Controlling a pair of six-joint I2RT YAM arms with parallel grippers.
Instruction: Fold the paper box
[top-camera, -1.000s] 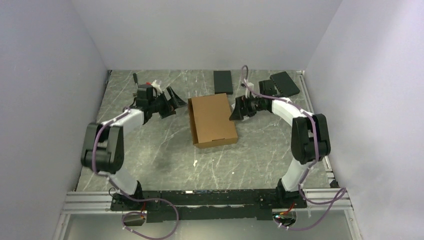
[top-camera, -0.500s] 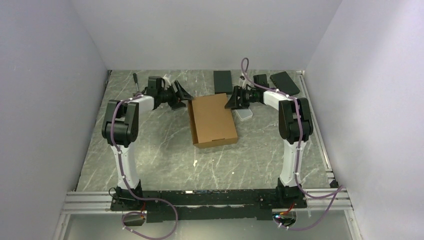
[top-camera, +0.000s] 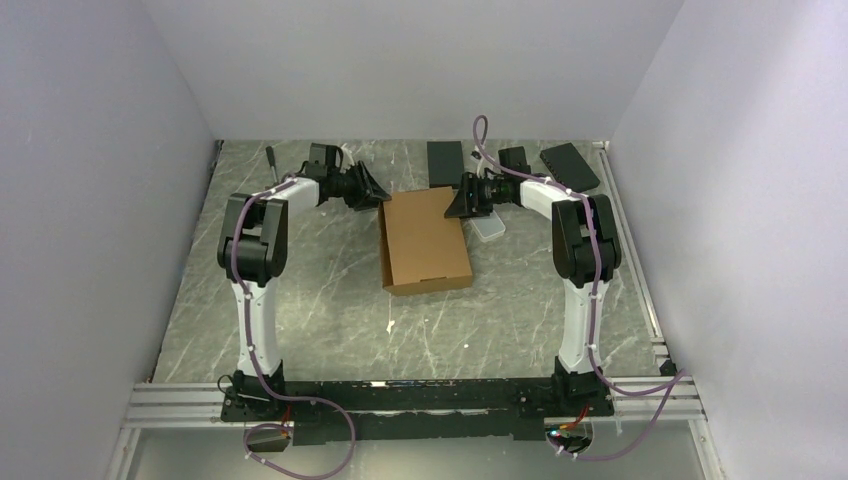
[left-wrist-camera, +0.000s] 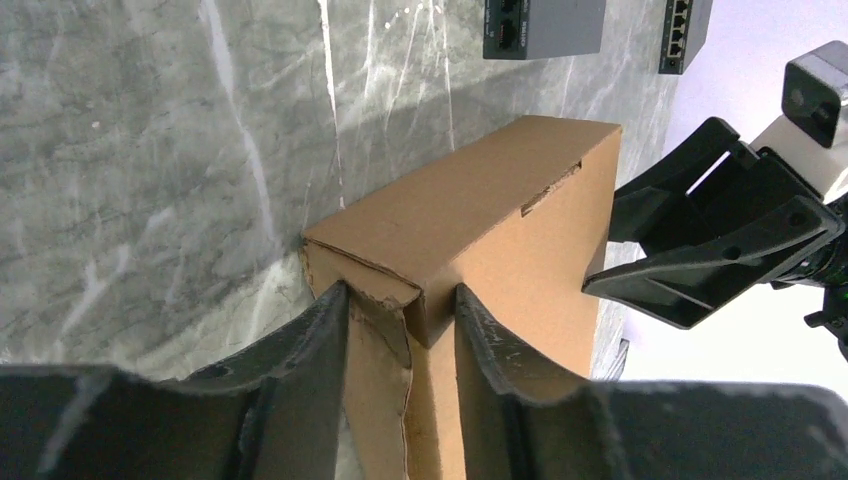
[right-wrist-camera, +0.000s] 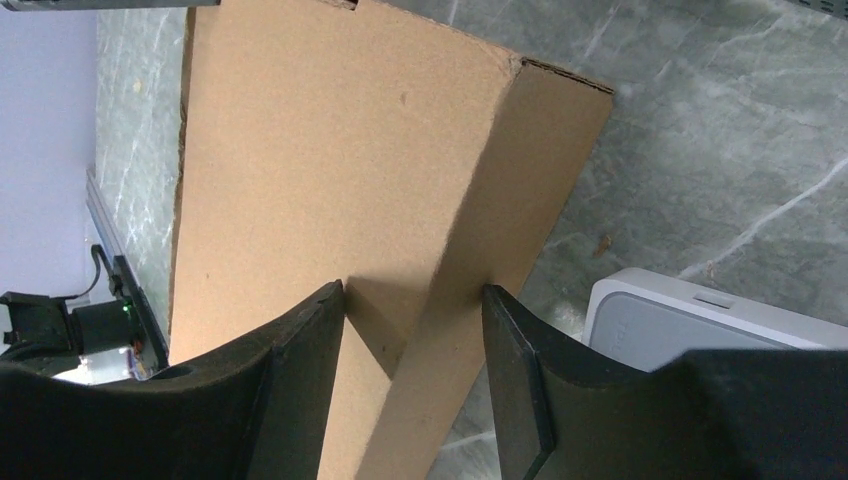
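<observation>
On the grey marbled worktop (top-camera: 300, 290), a black slab (top-camera: 446, 161) is seen behind the paper box (top-camera: 425, 245), and a second slab (top-camera: 570, 166) lies farther right by the wall. A small white case (top-camera: 488, 228) lies just beside the box's right side, under the right arm. Nothing is seen between either tool and the cardboard. The box is placed at the middle of the worktop: a plain brown, shallow rectangle with its top face shut flat and a slit cut in one edge. The left tool (top-camera: 376, 192) is set at its far left corner and the right tool (top-camera: 458, 203) at its far right corner. From above, the fingers themselves can be made out. In the left wrist view, dark fingers (left-wrist-camera: 300, 370) are shown on either side of a frayed, slightly gaping corner, with the right tool opposite and rows of ports on the slabs' ends. In the right wrist view, fingers (right-wrist-camera: 515, 380) are shown astride the box's long edge, with the case apart from the cardboard by a strip of worktop. Whether either tool is clenched on the box or only set around it cannot be told.
</observation>
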